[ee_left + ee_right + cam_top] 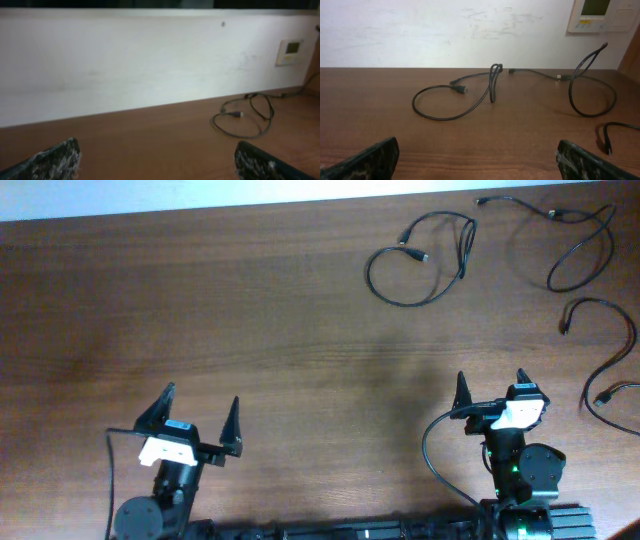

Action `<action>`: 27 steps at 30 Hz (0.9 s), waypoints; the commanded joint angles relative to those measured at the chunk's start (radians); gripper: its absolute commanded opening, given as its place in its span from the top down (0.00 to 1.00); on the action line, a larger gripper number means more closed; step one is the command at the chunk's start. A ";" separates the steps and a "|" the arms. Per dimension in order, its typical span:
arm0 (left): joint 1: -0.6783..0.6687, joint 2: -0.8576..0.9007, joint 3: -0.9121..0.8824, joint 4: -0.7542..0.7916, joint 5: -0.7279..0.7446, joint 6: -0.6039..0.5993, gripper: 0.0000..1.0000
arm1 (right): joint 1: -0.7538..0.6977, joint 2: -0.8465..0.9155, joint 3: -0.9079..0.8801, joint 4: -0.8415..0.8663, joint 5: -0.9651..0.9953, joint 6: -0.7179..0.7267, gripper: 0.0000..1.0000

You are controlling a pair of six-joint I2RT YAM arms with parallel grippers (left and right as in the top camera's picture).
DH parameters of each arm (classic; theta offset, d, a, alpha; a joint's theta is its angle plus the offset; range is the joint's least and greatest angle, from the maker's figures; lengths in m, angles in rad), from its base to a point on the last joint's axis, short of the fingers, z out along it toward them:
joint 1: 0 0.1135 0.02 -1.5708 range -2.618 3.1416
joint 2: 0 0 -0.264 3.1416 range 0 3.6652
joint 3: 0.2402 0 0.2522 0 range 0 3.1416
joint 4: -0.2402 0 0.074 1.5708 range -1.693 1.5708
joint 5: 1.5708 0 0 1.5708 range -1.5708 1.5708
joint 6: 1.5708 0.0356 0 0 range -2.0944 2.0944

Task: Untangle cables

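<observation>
Three thin black cables lie apart at the far right of the table. One cable [420, 260] forms a loop at the back middle-right; it also shows in the right wrist view [450, 97] and the left wrist view [245, 117]. A second cable [575, 240] lies at the back right corner, seen also in the right wrist view [590, 85]. A third cable [615, 360] curves along the right edge, with an end in the right wrist view [615, 131]. My left gripper [200, 420] is open and empty at the front left. My right gripper [492, 387] is open and empty at the front right.
The wooden table [250, 330] meets a white wall [445, 30] at the back. A wall panel [600, 15] hangs at the right. A thick black arm wire [435, 460] loops beside the right arm base.
</observation>
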 commanded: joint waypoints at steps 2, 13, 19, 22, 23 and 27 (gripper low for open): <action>-0.032 -0.012 -0.119 0.067 -0.009 0.008 0.01 | 0.007 -0.008 -0.007 -0.004 0.013 0.001 0.01; -0.042 -0.013 -0.249 0.097 -0.129 0.021 0.01 | 0.007 -0.008 -0.007 -0.004 0.013 0.001 0.01; -0.042 -0.012 -0.251 0.090 -0.193 0.185 0.01 | 0.007 -0.008 -0.007 -0.004 0.013 0.001 0.01; -0.042 -0.012 -0.251 0.095 -0.193 0.185 0.01 | 0.007 -0.008 -0.007 -0.004 0.013 0.001 0.01; -0.042 -0.012 -0.251 0.095 -0.193 0.185 0.01 | 0.007 -0.008 -0.007 -0.004 0.013 0.001 0.01; -0.042 -0.013 -0.251 0.095 -0.193 0.185 0.01 | 0.007 -0.008 -0.007 -0.003 0.013 0.001 0.01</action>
